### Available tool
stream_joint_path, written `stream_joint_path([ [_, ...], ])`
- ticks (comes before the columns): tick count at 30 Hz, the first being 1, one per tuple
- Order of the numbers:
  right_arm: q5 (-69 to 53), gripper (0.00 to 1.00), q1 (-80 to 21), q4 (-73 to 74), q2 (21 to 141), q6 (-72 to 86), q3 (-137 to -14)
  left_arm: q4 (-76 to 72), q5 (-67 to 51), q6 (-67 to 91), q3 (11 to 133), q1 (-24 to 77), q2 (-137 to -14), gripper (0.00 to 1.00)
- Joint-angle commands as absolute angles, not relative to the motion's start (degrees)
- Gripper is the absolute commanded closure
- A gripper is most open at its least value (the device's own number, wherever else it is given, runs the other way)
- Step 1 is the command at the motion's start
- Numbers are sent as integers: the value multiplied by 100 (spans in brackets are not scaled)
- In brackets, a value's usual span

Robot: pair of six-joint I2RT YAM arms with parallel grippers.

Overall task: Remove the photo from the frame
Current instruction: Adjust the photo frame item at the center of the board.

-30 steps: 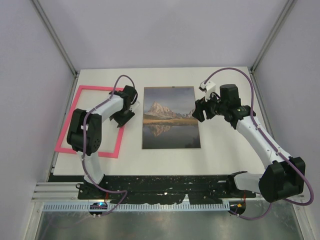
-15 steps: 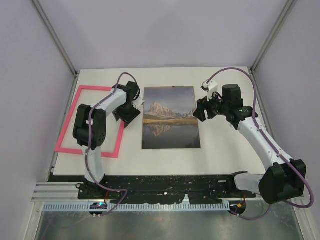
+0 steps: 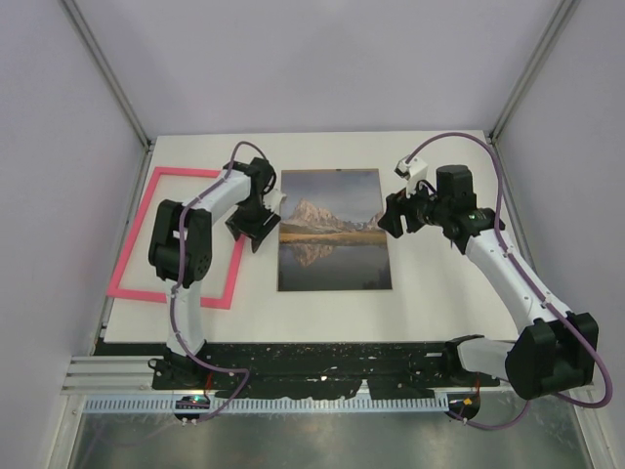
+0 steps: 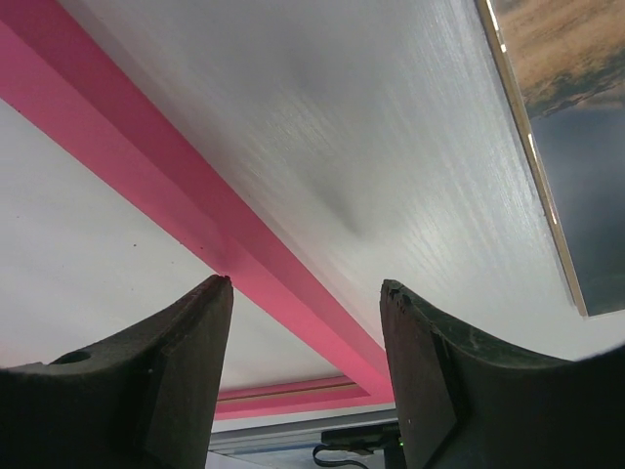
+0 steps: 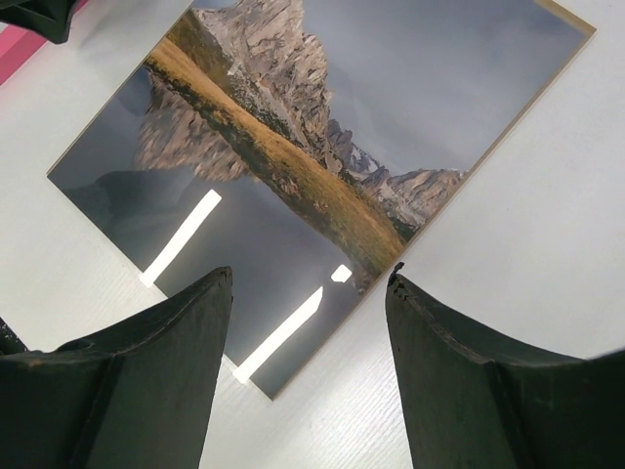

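The photo [image 3: 332,230], a mountain mirrored in a dark lake, lies flat on the white table in the middle, outside the frame. The pink frame [image 3: 132,239] lies empty to its left. My left gripper [image 3: 260,229] hovers over the frame's right bar, open and holding nothing. In the left wrist view the gripper [image 4: 306,285] is over the pink bar [image 4: 195,195], and the photo [image 4: 571,166] lies to the right. My right gripper [image 3: 390,219] is open over the photo's right edge. Its wrist view shows the gripper [image 5: 311,276] above the photo [image 5: 293,147].
The white table [image 3: 439,293] ends at a metal rail in front, by the arm bases. Grey walls close in the left, right and back. A corner of the pink frame [image 5: 8,54] and the left gripper's tip [image 5: 39,15] show in the right wrist view.
My left gripper has swung right, still over the frame's bar but nearer the photo's left edge, with its jaws a little wider. The right gripper has shifted only slightly. Photo and frame lie as before.
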State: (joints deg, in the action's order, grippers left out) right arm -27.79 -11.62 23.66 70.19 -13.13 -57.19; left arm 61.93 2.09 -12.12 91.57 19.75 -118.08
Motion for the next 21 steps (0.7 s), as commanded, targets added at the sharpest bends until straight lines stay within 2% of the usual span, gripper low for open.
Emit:
stream_joint_path([
  [1,-2935,32,-1134,2127,6864,-1248,-5739,6100,396,-967,9343,1890,-11637,33],
  [4,-2962,32,-1125,2145,6891,-1248,-5748,6082,396,-949,9316,1846,-11654,17],
  [8,-2962,32,-1125,2145,6926,-1231,-5774,6266,185,-853,9465,1758,-11848,13],
  [16,-2918,32,-1116,2153,6943,-1239,-5766,6952,-360,-721,10142,1731,-12278,13],
  [17,-2909,32,-1116,2153,6935,-1239,-5766,6987,-360,-695,10169,1723,-12304,12],
  [18,-2892,32,-1116,2136,6935,-1239,-5766,7013,-334,-668,10221,1723,-12348,3],
  [21,-2918,32,-1116,2153,6935,-1213,-5774,7058,-168,-528,10353,1731,-12419,0],
])
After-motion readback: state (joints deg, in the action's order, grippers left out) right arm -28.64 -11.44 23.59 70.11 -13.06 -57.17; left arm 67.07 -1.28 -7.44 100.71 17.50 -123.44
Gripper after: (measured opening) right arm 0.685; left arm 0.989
